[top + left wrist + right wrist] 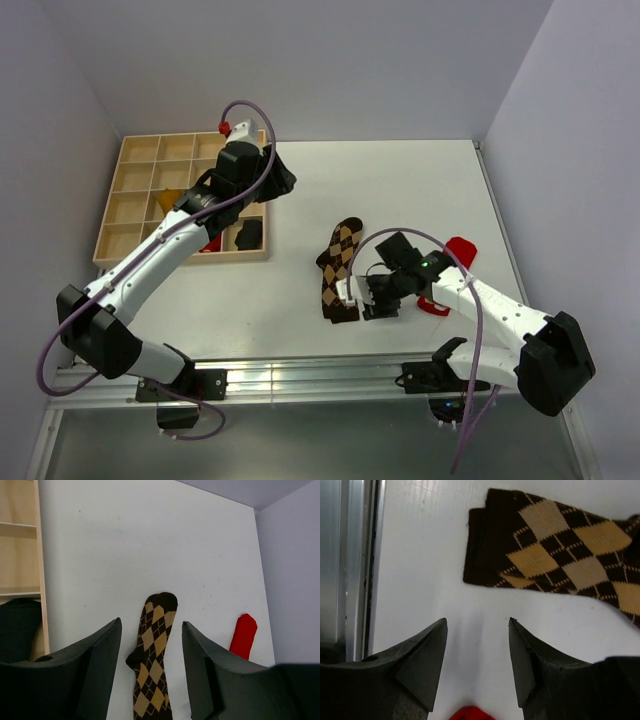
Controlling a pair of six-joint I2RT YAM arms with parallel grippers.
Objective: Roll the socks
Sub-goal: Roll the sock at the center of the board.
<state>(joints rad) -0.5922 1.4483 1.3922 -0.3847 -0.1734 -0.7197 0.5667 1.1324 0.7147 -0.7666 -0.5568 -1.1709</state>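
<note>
Right claw (pixel 477 622) is moving right beside the cuff end of the argyle socks (pixel 555 555)

Socks lie flat mid-table, long axis running away from the near edge. Right claw gapes empty just beside them; left claw (pixel 151 623), also wide and empty, hangs well apart over the wooden tray (pixel 135 180).

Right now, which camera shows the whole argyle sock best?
Top external: the argyle sock shows end to end. Left wrist crops its lower part; right wrist shows only one end.
</note>
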